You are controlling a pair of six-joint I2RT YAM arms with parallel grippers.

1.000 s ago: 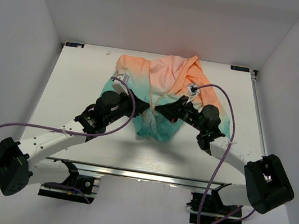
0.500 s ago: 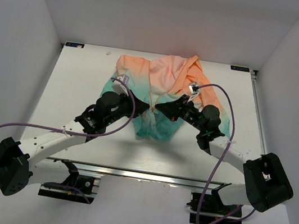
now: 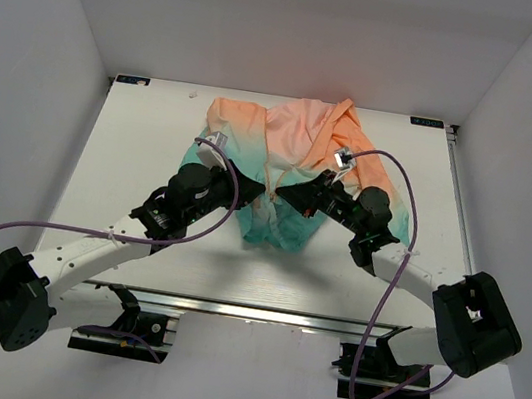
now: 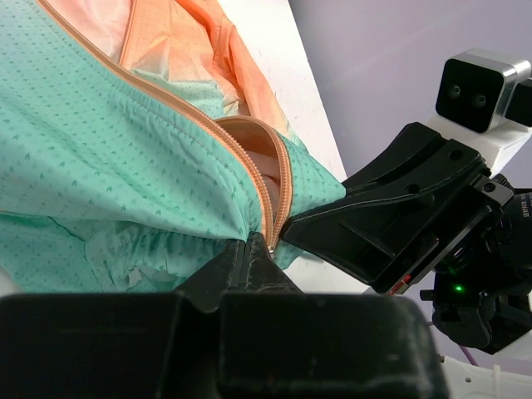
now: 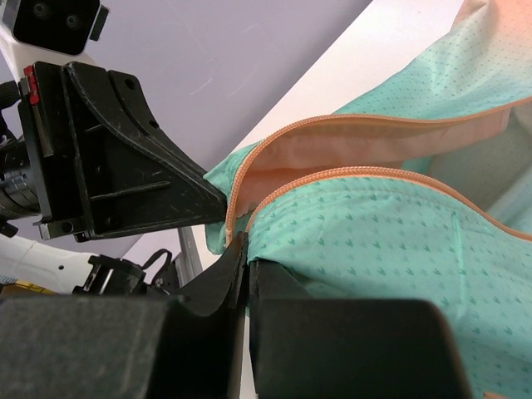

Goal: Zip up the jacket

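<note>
White walls (image 3: 45, 124) close in a white counter (image 3: 144, 140) on three sides. Far left, a purple left cable (image 3: 50, 223) loops out beside the left arm (image 3: 106, 247), which reaches diagonally inward. Its left pincer (image 3: 257, 190) is pressed together on the teal edge of the jacket (image 3: 267, 129), right at the low end of the orange zipper (image 4: 284, 184).

The jacket lies rumpled at the far middle of the counter, with its peach-orange hood and shoulders toward the back wall and its teal hem nearer the arms. Above the pinch the two zipper tapes stand apart.

Just beside it, nearly tip to tip, the right pincer (image 3: 283, 192) is clamped on the other teal front edge, next to its tape. From above, the two black pincer bodies hide parts of the front on either side of the middle. The right arm (image 3: 407, 267) trails a purple right cable (image 3: 384, 155) toward the near edge of the counter.
</note>
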